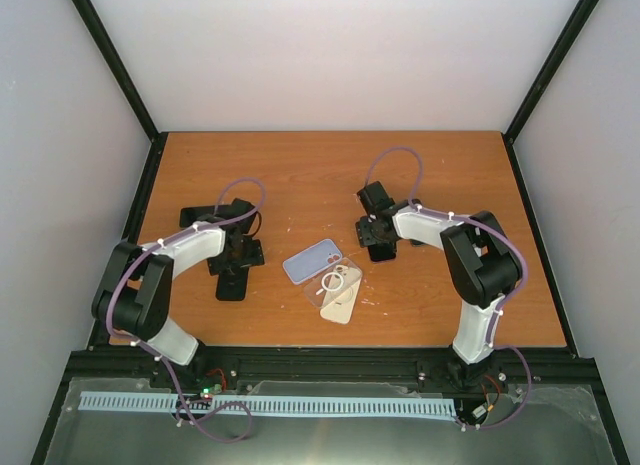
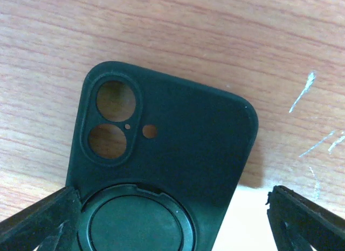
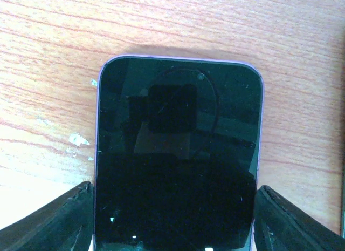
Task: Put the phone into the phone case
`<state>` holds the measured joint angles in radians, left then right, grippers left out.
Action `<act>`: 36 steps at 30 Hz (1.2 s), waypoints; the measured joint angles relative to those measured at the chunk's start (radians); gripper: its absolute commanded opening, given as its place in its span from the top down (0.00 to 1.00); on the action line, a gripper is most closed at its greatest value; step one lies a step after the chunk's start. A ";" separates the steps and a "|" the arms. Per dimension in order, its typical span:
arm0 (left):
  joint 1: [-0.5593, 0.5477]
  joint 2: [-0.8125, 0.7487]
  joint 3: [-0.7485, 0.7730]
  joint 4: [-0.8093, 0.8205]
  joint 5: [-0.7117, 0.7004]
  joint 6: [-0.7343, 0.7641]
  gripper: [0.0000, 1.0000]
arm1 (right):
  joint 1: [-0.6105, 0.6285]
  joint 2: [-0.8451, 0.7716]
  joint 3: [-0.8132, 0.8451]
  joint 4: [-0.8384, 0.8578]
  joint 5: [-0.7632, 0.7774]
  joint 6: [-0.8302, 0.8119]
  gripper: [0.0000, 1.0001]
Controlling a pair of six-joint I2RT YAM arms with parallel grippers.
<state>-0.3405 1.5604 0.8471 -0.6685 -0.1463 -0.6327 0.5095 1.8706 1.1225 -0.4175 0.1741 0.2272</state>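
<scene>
Both sets of jaws are down low over the table as seen from above. The left jaws sit well to the left of the clear case, which lies in the middle with its white ring. The right jaws sit just to its upper right. A dark phone case pokes out from under the left jaws. A lilac case touches the clear case's upper left, and a gold one overlaps its lower edge. From up here I cannot make out what the right jaws hold.

In the left wrist view the left jaws stand wide apart around the dark phone case. One finger touches its edge and the other stands clear of it, so nothing is gripped. The case lies back-up, with its camera cut-outs and ring stand showing.

In the right wrist view the right jaws are closed on the phone. It is screen-up, and a finger presses each long edge as far as I can see.

My worries:
- The case's hollow faces the table, so pushing the phone down now would only meet its back. It needs turning over first.
- When the left jaws close, the finger already touching may shove the case sideways before the other finger arrives.
- The phone's edges look slick and could pivot in a narrow pinch.
- With spare cases around the clear case, a swing across could scatter them.
</scene>
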 measured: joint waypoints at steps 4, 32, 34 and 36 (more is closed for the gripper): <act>-0.001 0.010 0.007 -0.011 -0.025 0.000 0.03 | -0.002 -0.004 -0.004 0.001 -0.005 0.000 0.32; 0.009 -0.011 -0.010 0.106 0.087 0.037 0.42 | -0.020 -0.056 -0.050 -0.005 -0.031 0.006 0.32; 0.006 -0.060 -0.051 0.185 0.235 0.024 0.44 | -0.024 -0.063 -0.054 -0.004 -0.033 0.009 0.32; 0.001 -0.086 -0.093 0.251 0.366 0.007 0.45 | -0.026 -0.069 -0.059 -0.002 -0.036 0.013 0.33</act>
<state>-0.3397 1.4742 0.7540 -0.4175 0.2199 -0.6258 0.4835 1.8019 1.0634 -0.4198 0.1379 0.2401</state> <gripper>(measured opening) 0.565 0.729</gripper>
